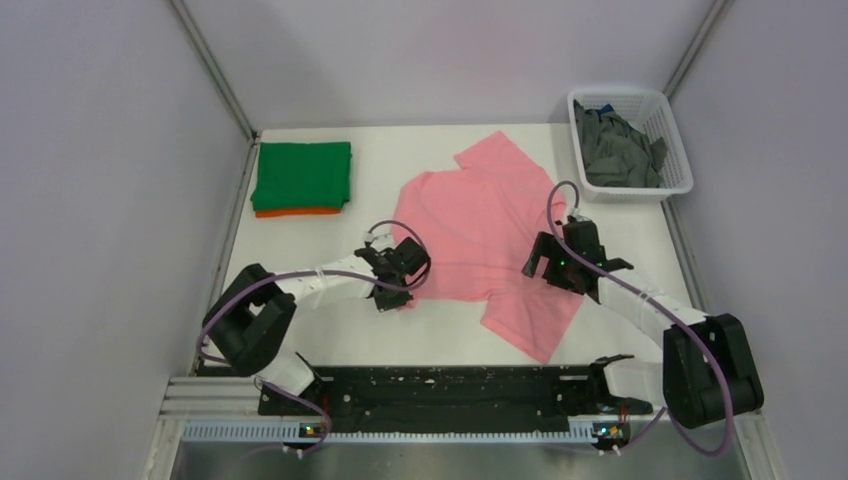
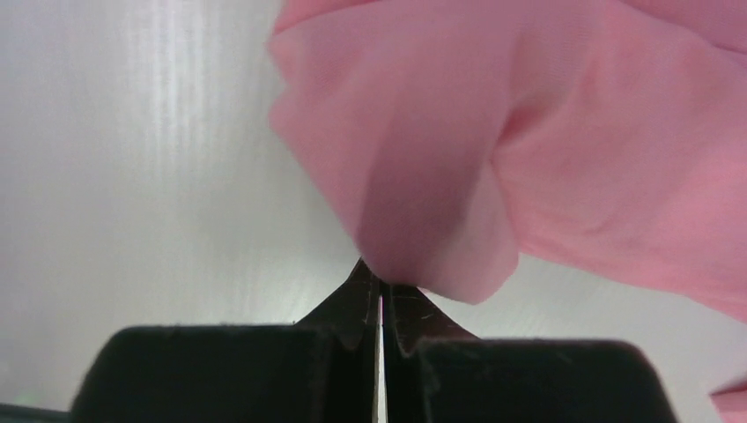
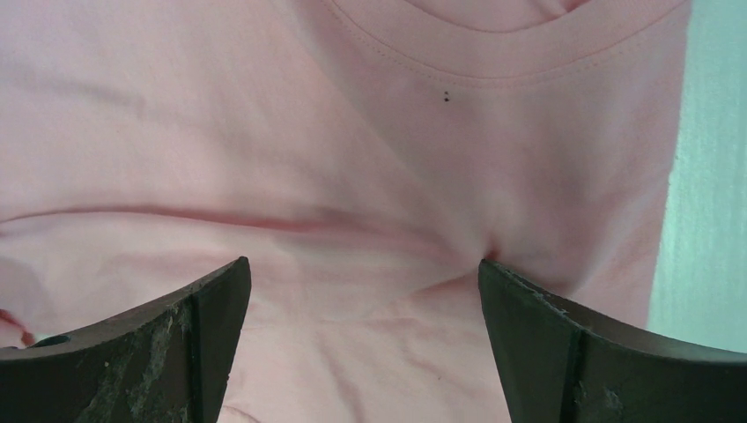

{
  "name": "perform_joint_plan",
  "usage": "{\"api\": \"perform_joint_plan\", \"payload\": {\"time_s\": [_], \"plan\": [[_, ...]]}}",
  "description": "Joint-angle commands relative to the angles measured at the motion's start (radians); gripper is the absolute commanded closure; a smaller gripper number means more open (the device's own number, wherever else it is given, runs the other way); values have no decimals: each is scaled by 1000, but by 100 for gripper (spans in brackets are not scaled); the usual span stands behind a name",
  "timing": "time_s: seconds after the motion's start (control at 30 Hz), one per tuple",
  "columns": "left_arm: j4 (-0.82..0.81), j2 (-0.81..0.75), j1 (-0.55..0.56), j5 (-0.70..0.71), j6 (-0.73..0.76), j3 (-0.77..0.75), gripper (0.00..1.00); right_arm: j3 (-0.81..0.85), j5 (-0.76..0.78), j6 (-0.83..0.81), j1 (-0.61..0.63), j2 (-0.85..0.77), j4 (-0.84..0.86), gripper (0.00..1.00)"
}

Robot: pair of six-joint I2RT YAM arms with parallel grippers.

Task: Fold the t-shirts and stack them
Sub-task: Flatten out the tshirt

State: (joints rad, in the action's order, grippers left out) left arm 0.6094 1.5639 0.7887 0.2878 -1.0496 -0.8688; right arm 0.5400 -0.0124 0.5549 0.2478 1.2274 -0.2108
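Observation:
A light pink t-shirt (image 1: 480, 230) lies spread, slightly rumpled, in the middle of the table. My left gripper (image 1: 403, 292) is at its near left corner, shut on a fold of the pink cloth (image 2: 440, 176); the cloth bulges out right at the closed tips of the gripper (image 2: 380, 286). My right gripper (image 1: 540, 262) is open over the shirt's right side. Its fingers (image 3: 211, 300) stand wide apart with their tips on the pink cloth (image 3: 352, 176), which puckers at the right tip. The collar (image 3: 493, 62) lies just ahead. A folded green t-shirt (image 1: 300, 172) rests on a folded orange one (image 1: 298, 211) at the far left.
A white lattice basket (image 1: 682, 170) at the far right holds crumpled dark grey t-shirts (image 1: 615, 150). Grey walls close in both sides of the white table. The arms' bases and a black rail (image 1: 440, 395) run along the near edge.

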Motion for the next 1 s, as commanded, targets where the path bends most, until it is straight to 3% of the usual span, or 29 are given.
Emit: {"api": "perform_joint_plan", "payload": {"time_s": [0.0,0.27,0.5,0.67,0.97], "plan": [[138,-99,-33,158,14,48,100,65,61,-27,-7,-52,-72,1],[182,-364,-211,238,80,111,100,68,48,-43,-5,-72,-116,1],[118,-498,-282,179,115,166,100,64,59,-61,51,-184,-212,2],[118,-504,-281,141,117,193,100,81,151,-13,232,-238,-403,2],[93,-541,-285,74,86,270,100,65,254,360,565,-316,-655,6]]}}
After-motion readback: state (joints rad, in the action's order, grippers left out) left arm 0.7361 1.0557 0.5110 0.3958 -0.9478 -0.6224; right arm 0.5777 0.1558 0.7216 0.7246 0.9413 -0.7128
